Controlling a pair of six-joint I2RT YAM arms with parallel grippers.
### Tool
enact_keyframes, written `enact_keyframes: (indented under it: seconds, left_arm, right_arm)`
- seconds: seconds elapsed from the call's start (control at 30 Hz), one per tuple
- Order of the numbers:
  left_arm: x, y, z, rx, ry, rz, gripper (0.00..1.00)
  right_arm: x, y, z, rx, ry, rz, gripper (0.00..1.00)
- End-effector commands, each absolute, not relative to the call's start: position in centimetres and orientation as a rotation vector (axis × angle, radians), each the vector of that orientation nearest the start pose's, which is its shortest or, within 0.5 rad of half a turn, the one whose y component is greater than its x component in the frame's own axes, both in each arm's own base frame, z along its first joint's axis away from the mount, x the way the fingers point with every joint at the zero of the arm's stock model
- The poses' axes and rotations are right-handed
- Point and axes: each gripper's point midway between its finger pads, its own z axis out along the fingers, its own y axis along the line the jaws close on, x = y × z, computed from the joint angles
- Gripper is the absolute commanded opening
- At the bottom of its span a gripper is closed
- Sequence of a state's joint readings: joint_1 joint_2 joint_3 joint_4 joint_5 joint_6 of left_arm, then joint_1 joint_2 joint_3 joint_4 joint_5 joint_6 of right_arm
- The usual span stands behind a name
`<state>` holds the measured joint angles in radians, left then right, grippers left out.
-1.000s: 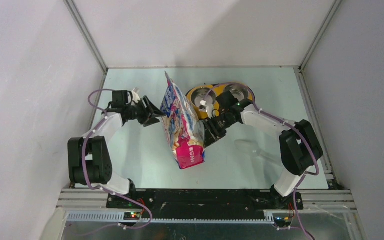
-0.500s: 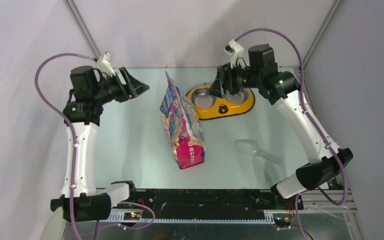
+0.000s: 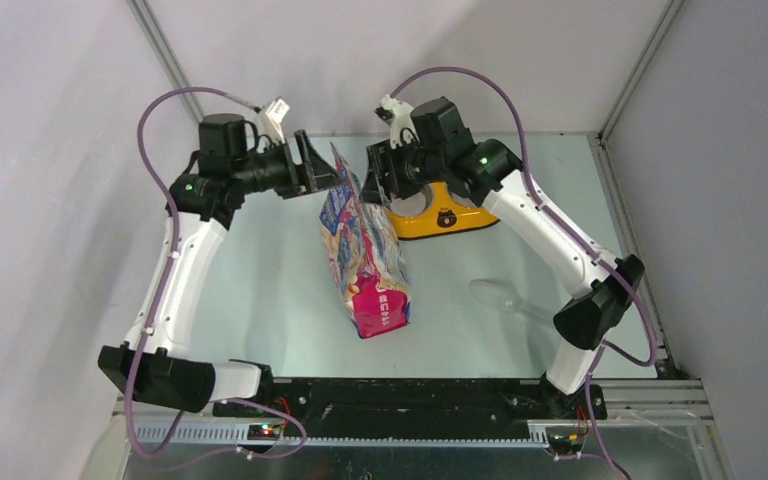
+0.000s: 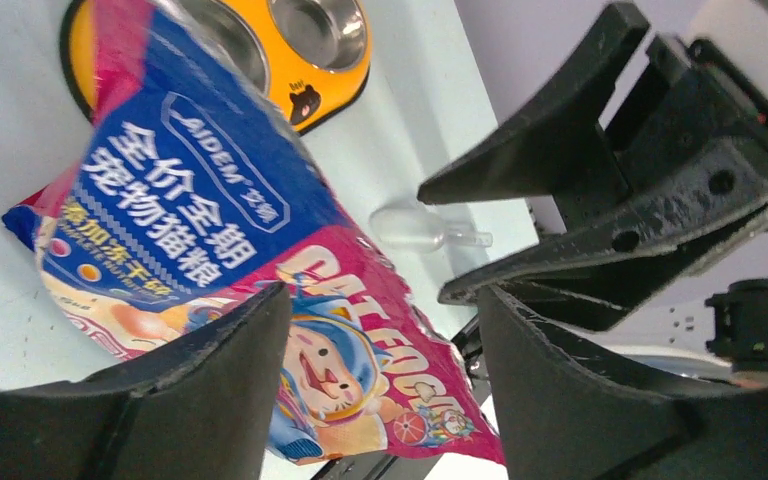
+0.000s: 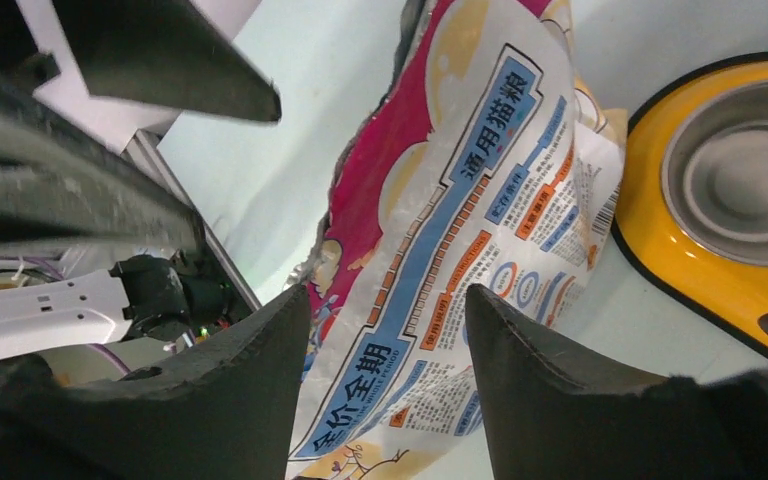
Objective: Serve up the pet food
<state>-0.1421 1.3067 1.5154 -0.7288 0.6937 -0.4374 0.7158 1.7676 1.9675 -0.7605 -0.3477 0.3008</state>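
change: half a second earlier both arms were spread wide, the left gripper (image 3: 317, 176) at the far left and the right gripper (image 3: 374, 182) over the bowl; both have since swung inward and now flank the top edge of the cat food bag (image 3: 365, 250). Bag, bowl and scoop have not moved.
left jaws: spread apart, grasping nothing (image 4: 382, 295); the bag shows beyond the gap.
right jaws: spread apart, also grasping nothing (image 5: 388, 292); the bag's back panel lies beyond them.
writing, front: "CAT FOOD" in pale letters on pink, and "AIDEM" above Chinese characters on the blue panel (image 4: 210, 200).
writing, back: Chinese text on a blue band, small printed panels and a barcode (image 5: 480, 250).
pet food: no kibble shows; the bag stands upright mid-table (image 3: 260, 280), its inside hidden.
yellow double bowl (image 3: 425, 225): far right of the bag, partly under the right arm, a bear face on its rim; the steel cup (image 5: 740, 180) shows bare metal.
clear scoop (image 3: 505, 297): lying near right of the bag; contents cannot be told.
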Motion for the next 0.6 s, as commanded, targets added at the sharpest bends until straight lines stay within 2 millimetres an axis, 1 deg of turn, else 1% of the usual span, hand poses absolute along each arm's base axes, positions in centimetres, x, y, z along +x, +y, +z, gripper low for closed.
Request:
enact_keyframes:
  seconds: [0.0, 0.03, 0.07, 0.1, 0.13, 0.17, 0.2, 0.23, 0.27, 0.3, 0.33, 0.37, 0.43, 0.5, 0.57]
  left_arm:
    - [29.2, -18.4, 35.7, 0.188, 2.114, -0.980, 0.72]
    - [29.1, -18.4, 35.4, 0.188, 2.127, -0.958, 0.68]
    - [29.2, -18.4, 34.9, 0.175, 2.138, -0.928, 0.66]
    - [29.3, -18.3, 34.7, 0.163, 2.147, -0.918, 0.63]
    - [29.5, -18.2, 34.2, 0.143, 2.162, -0.902, 0.61]
    - [29.6, -18.1, 33.9, 0.127, 2.171, -0.899, 0.58]
    - [29.8, -18.1, 33.4, 0.116, 2.185, -0.895, 0.57]
    - [29.9, -18.2, 33.3, 0.104, 2.189, -0.903, 0.55]
    - [29.9, -18.5, 32.9, 0.096, 2.203, -0.926, 0.54]
    - [30.2, -18.8, 32.8, 0.097, 2.201, -0.943, 0.52]
    - [29.9, -19.2, 32.6, 0.093, 2.212, -0.985, 0.51]
    - [29.8, -19.7, 32.7, 0.105, 2.208, -1.025, 0.51]
    - [29.6, -20.4, 32.7, 0.115, 2.204, -1.089, 0.51]
    - [29.4, -20.9, 33.0, 0.131, 2.192, -1.133, 0.52]
    - [29.5, -20.9, 32.9, 0.131, 2.191, -1.135, 0.52]
  right_arm:
    - [31.9, 34.3, 35.1, -0.605, 2.067, 0.878, 0.60]
    - [31.7, 34.0, 34.6, -0.627, 2.074, 0.881, 0.60]
    - [31.6, 33.3, 35.1, -0.626, 2.055, 0.879, 0.59]
    - [31.4, 32.9, 34.5, -0.641, 2.062, 0.867, 0.59]
    - [31.3, 32.4, 34.8, -0.639, 2.048, 0.861, 0.58]
    - [31.3, 32.0, 34.0, -0.649, 2.062, 0.847, 0.58]
    - [31.0, 31.6, 34.3, -0.651, 2.048, 0.845, 0.58]
    - [30.9, 31.4, 33.4, -0.662, 2.063, 0.834, 0.58]
    - [30.6, 31.2, 33.7, -0.665, 2.052, 0.836, 0.58]
    - [30.4, 31.1, 33.1, -0.677, 2.062, 0.830, 0.58]
    - [30.2, 31.0, 33.2, -0.684, 2.055, 0.837, 0.58]
    - [30.0, 30.9, 32.9, -0.692, 2.061, 0.839, 0.58]
    - [29.7, 31.1, 32.8, -0.712, 2.056, 0.857, 0.58]
    - [29.5, 31.4, 32.8, -0.723, 2.051, 0.873, 0.58]
    - [29.5, 31.7, 32.9, -0.735, 2.044, 0.891, 0.58]
